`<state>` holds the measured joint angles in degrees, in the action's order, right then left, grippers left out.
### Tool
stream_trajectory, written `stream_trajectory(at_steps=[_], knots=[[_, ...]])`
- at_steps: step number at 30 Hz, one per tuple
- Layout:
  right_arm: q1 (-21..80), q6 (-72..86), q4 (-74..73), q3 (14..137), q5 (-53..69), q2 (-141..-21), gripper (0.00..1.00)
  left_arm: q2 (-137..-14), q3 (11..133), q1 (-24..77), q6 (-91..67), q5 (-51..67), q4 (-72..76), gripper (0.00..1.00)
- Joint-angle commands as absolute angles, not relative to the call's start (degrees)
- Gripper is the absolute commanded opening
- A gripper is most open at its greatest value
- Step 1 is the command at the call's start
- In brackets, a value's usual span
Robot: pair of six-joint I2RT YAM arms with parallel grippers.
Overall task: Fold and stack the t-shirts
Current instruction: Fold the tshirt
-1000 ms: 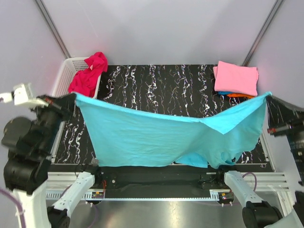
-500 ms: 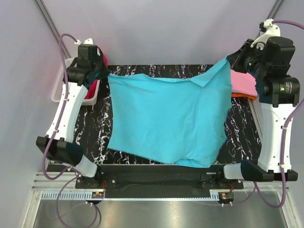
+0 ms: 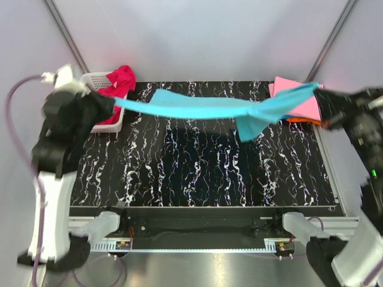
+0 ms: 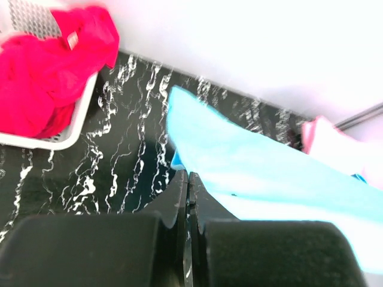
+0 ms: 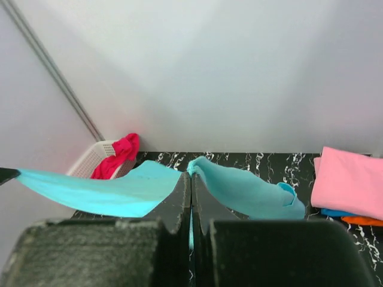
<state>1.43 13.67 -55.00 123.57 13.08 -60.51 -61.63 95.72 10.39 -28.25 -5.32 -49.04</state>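
top view, shirt in hand: the turquoise t-shirt [image 3: 197, 107] hangs stretched as a band above the far part of the table [image 3: 197, 179], one corner drooping toward the right.
top view, grippers: the left gripper [image 3: 111, 100] and right gripper [image 3: 320, 97] each pinch one end of it, well apart.
top view, done: a folded pink t-shirt [image 3: 306, 107] tops a stack at the far right corner, with an orange t-shirt [image 3: 302, 121] edge under it.
top view, waiting: a magenta t-shirt [image 3: 116, 84] lies crumpled over the basket [image 3: 90, 76] at far left.
left wrist view: the jaws are pressed together and turquoise cloth meets their tips; the pinch itself is blurred, so this hold is likely rather than plain.
right wrist view: the jaws are clamped on a turquoise fold; a blue t-shirt [image 5: 333, 212] edge shows under the pink one.
progress: roughly midway, judging by three stacked. the turquoise one is not yet laid flat or folded, and the magenta one is untouched.
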Motion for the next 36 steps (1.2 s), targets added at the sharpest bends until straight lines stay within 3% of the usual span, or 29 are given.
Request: stream_trajectory(at_steps=[1, 7, 14, 22, 27, 31, 36], knots=[[1.32, 12.40, -57.48, 125.41, 14.15, -55.73, 0.00, -50.30, 90.55, 10.11, -27.07, -6.94, -48.16, 0.00], [1.23, 10.11, -60.91, 132.18, 15.37, -54.49, 0.00, -41.22, 93.41, 10.11, -26.11, -8.78, -51.33, 0.00], [1.32, 8.88, -52.05, 126.05, 16.70, -57.13, 0.00, -49.73, 98.61, 10.11, -23.29, -13.00, -49.23, 0.00], [1.32, 10.46, -32.71, 95.92, 11.52, -64.68, 0.00, -72.57, 90.89, 9.93, -27.50, -20.21, -40.97, 0.00], [1.23, 10.37, -19.62, 83.34, 9.23, -78.81, 0.00, -93.22, 90.34, 9.41, -31.37, -19.78, -36.65, 0.00], [1.32, 9.50, -13.10, 84.01, 12.74, -93.66, 0.00, -108.78, 98.07, 9.32, -32.34, -19.43, -35.95, 0.00], [1.32, 8.88, -13.09, 96.73, 15.99, -115.52, 0.00, -126.19, 111.32, 8.88, -32.35, -18.89, -36.04, 0.00]])
